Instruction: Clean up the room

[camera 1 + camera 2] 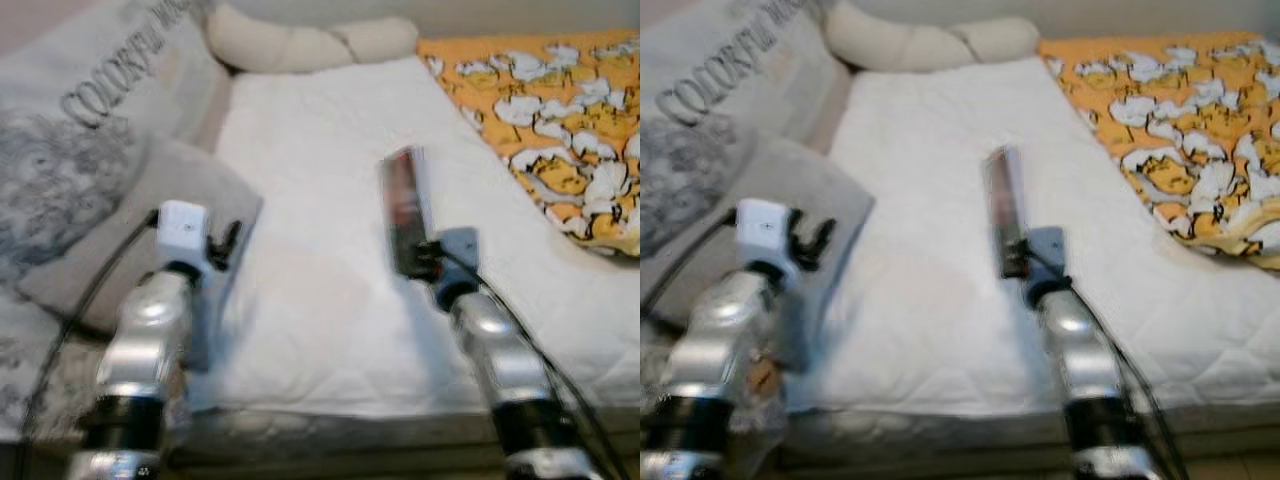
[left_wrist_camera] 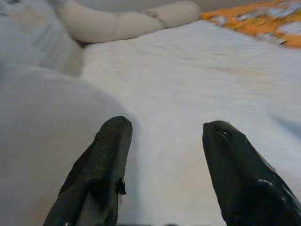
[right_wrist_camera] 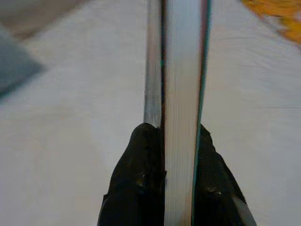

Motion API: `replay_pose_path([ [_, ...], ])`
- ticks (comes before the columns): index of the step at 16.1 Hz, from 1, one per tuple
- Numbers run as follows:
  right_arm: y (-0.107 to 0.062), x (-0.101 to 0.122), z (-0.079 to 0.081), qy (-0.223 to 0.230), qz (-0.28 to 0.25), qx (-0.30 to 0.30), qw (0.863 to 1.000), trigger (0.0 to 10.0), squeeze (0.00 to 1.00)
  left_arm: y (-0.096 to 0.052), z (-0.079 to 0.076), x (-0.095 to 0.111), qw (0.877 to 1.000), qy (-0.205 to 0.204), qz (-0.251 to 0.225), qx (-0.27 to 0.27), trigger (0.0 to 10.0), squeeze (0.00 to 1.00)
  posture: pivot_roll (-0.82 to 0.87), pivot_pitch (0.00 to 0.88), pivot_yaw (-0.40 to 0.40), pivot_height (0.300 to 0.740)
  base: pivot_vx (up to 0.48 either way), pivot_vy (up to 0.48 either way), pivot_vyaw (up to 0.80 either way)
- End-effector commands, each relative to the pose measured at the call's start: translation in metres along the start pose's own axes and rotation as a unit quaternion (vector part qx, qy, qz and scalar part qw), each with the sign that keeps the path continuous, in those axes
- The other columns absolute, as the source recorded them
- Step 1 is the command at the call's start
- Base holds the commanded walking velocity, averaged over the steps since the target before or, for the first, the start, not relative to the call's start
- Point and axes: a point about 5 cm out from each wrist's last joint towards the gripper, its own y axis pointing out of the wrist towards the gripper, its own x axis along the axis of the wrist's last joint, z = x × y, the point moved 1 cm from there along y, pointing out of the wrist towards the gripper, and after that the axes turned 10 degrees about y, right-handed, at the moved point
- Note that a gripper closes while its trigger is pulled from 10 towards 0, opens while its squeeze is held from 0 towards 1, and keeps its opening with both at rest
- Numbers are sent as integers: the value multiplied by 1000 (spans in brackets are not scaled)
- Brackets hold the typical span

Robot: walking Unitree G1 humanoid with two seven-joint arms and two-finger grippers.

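Observation:
A thin book (image 1: 405, 205) with a dark red cover stands on edge above the white mattress (image 1: 320, 200), held up by my right gripper (image 1: 420, 262). In the right wrist view its pale page edge (image 3: 181, 94) runs between the two black fingers (image 3: 141, 183), which are shut on it. My left gripper (image 2: 162, 141) is open with nothing between its fingers, hovering over the mattress beside a grey pillow (image 1: 150, 220); the left wrist (image 1: 185, 235) sits at the bed's left front.
A printed grey cushion (image 1: 90, 110) lies at the left, a cream bolster (image 1: 300, 40) at the head of the bed, and an orange cartoon-print blanket (image 1: 560, 130) at the right. The mattress front edge (image 1: 330, 425) runs just below my arms.

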Motion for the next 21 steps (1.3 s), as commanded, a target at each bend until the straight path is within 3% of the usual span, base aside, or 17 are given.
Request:
replay_pose_path([
  [1,3,18,12,9,-43,21,999,10000,0,-4,13,-2,1000,7,6,18,10000,0,10,0,65,740,345,0,0],
  [4,2,19,17,15,-51,34,998,10000,0,-5,14,-3,1000,6,9,19,10000,0,11,0,64,740,345,0,0],
  [5,1,19,20,-5,-49,47,998,10000,0,-5,14,-3,1000,6,8,20,10000,0,12,0,64,740,334,0,0],
  [16,-2,15,16,26,-51,34,998,10000,0,-10,12,-3,1000,24,10,8,10000,0,12,0,78,740,0,0,0],
  [21,-8,13,17,82,-34,56,994,10000,0,-26,5,-3,997,26,18,-72,10000,0,0,0,97,740,0,0,0],
])
